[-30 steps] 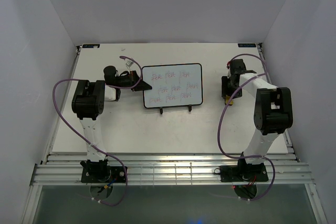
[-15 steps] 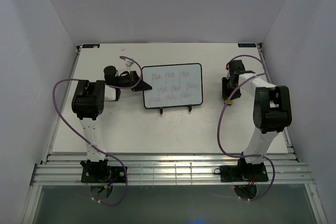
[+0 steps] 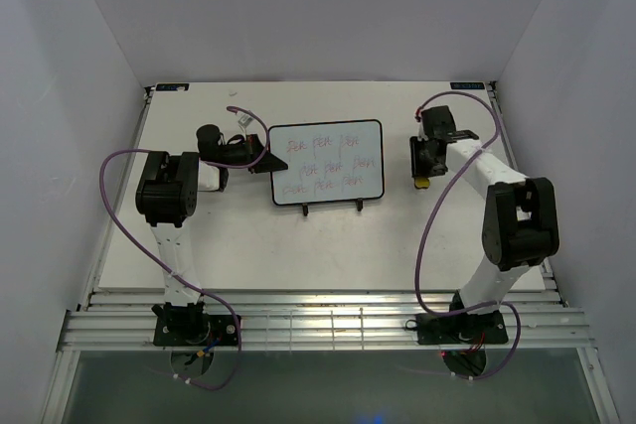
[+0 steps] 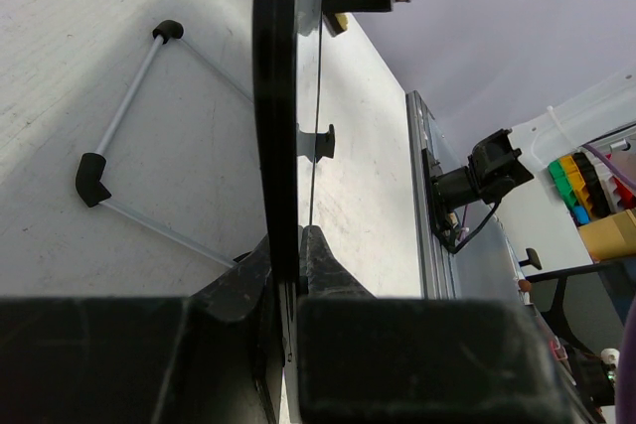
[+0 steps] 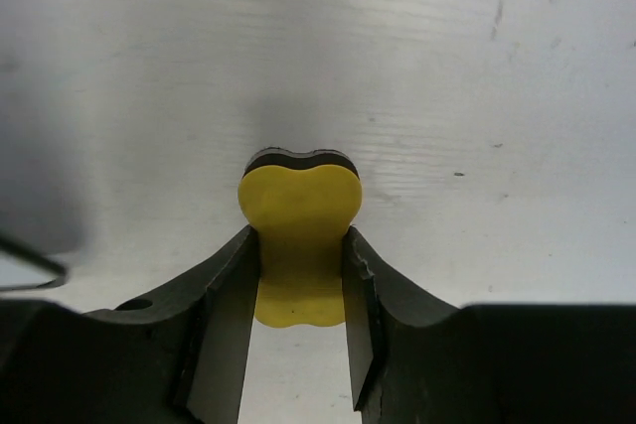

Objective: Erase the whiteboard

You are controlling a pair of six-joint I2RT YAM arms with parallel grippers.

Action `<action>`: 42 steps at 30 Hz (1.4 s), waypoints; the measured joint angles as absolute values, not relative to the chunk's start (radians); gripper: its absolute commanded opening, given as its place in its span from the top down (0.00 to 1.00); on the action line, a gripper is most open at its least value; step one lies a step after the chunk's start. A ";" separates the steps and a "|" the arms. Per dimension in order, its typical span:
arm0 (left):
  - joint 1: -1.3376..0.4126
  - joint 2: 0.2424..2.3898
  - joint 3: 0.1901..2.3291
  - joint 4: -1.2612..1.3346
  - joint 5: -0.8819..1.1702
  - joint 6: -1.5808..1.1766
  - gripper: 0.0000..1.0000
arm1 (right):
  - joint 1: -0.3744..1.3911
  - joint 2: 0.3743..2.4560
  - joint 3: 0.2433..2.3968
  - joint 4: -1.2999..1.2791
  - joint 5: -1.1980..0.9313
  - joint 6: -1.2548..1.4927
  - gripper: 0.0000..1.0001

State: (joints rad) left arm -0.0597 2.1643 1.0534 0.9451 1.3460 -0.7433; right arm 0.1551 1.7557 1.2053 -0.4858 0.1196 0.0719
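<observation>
The whiteboard (image 3: 326,162) stands at the table's middle on black wire feet (image 4: 127,124), with faint red handwriting over its face. My left gripper (image 3: 264,160) is shut on its left frame edge. In the left wrist view the frame (image 4: 276,96) runs edge-on between the closed fingers of that gripper (image 4: 289,250). To the right of the board, apart from it, my right gripper (image 3: 424,174) is shut on a small yellow eraser (image 5: 299,220). The fingers (image 5: 227,295) of that gripper (image 5: 298,265) pinch its narrow waist just over the tabletop.
The white table (image 3: 248,235) is walled on three sides. A slatted metal rail (image 3: 318,325) runs along the near edge by the arm bases. Purple cables loop from both arms.
My right gripper has closed on the yellow eraser, and the right arm has lifted it and moved slightly left. The left arm and the whiteboard have not moved.
</observation>
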 measured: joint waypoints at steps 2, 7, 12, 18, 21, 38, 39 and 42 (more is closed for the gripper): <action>-0.060 2.164 1.053 0.944 1.346 -0.741 1.00 | 0.227 1.701 1.214 -0.485 0.137 0.072 0.64; -0.060 2.164 1.053 0.942 1.346 -0.741 1.00 | 0.523 1.639 1.308 -0.419 0.200 0.050 0.65; -0.060 2.164 1.053 0.942 1.346 -0.740 1.00 | 0.770 1.736 1.459 -0.318 0.281 -0.011 0.65; -0.060 2.164 1.053 0.942 1.346 -0.740 1.00 | 0.874 1.956 1.639 -0.263 0.354 -0.071 0.65; -0.060 2.164 1.053 0.942 1.346 -0.740 1.00 | 0.875 2.027 1.678 -0.257 0.372 -0.087 0.65; -0.061 2.165 1.053 0.925 1.343 -0.743 1.00 | 0.890 2.109 1.785 -0.237 0.413 -0.056 0.67; -0.061 2.165 1.053 0.925 1.343 -0.743 1.00 | 0.891 2.109 1.784 -0.242 0.412 -0.041 0.67; -0.061 2.165 1.053 0.928 1.343 -0.745 1.00 | 0.893 2.109 1.784 -0.271 0.398 0.007 0.67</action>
State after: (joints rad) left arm -0.0608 2.1654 1.0534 0.9276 1.3430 -0.7452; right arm 0.8932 2.1086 1.7840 -0.2710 0.3977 0.0074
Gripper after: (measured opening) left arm 0.155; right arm 0.406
